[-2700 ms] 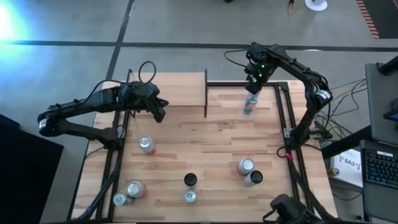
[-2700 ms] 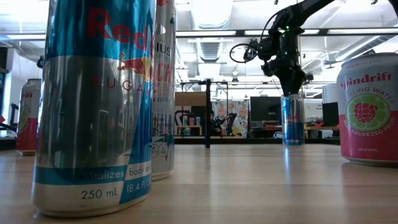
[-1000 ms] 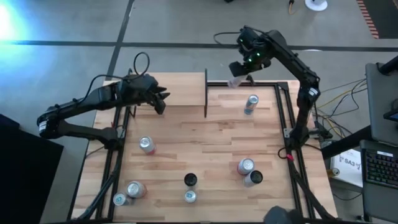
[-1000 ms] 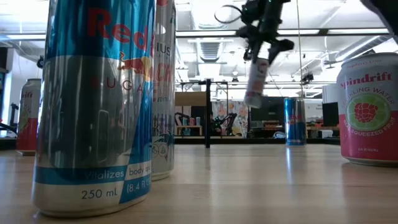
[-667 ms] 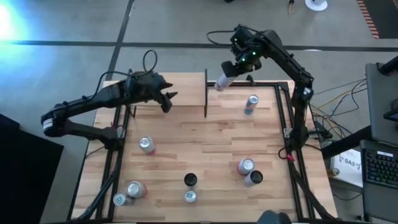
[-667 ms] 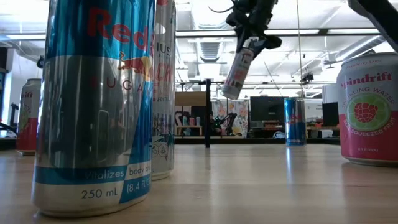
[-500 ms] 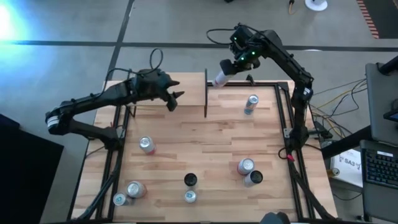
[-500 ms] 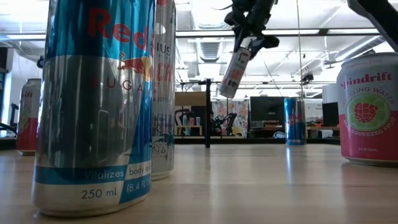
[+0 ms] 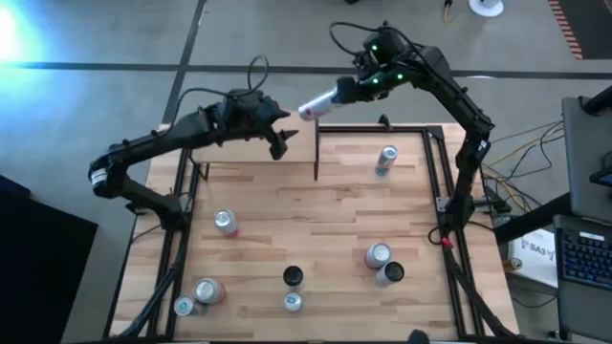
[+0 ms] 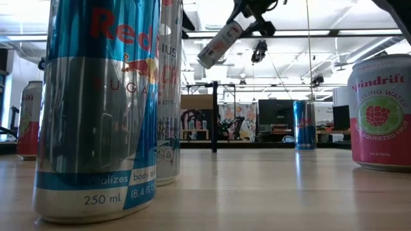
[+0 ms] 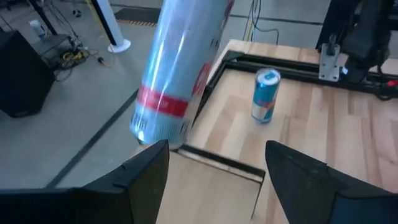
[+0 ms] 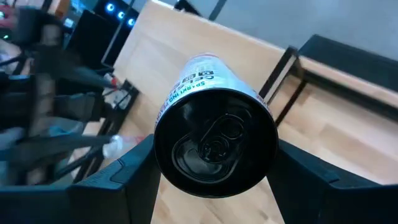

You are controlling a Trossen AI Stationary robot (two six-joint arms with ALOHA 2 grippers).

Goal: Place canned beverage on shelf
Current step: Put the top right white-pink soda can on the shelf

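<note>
A slim white can with a pink band (image 9: 320, 102) hangs in the air over the table's far edge, tipped about halfway over, with my right gripper (image 9: 356, 89) shut on it. The low view shows the can (image 10: 219, 40) high above the table. Its bottom end points at my left gripper (image 9: 280, 143), which stands open just short of it and above the shelf (image 9: 287, 168). The shelf's dark end panel (image 9: 316, 143) stands upright below the can. In the left wrist view the can (image 11: 180, 68) lies ahead of the open fingers (image 11: 146, 180), apart from them. My right gripper pinches the can's wall just behind its black lid end (image 12: 163, 149) between the two fingers (image 12: 134, 180), one on each opposite side. The fingers lie along the can, which sticks out beyond them toward the table's left. The can is lifted clear, tilted about halfway over.
A blue can (image 9: 385, 161) stands upright at the far right of the table. Several more cans stand nearer: (image 9: 226, 223), (image 9: 378, 256), (image 9: 293, 277), (image 9: 208, 291). Dark frame rails (image 9: 435, 182) run along the table's sides.
My right gripper has carried the can up and toward the table's left, tipping it from hanging nearly upright to about halfway over. My left gripper has risen and gone toward the table's right, toward the can, and its fingers now stand wider apart.
</note>
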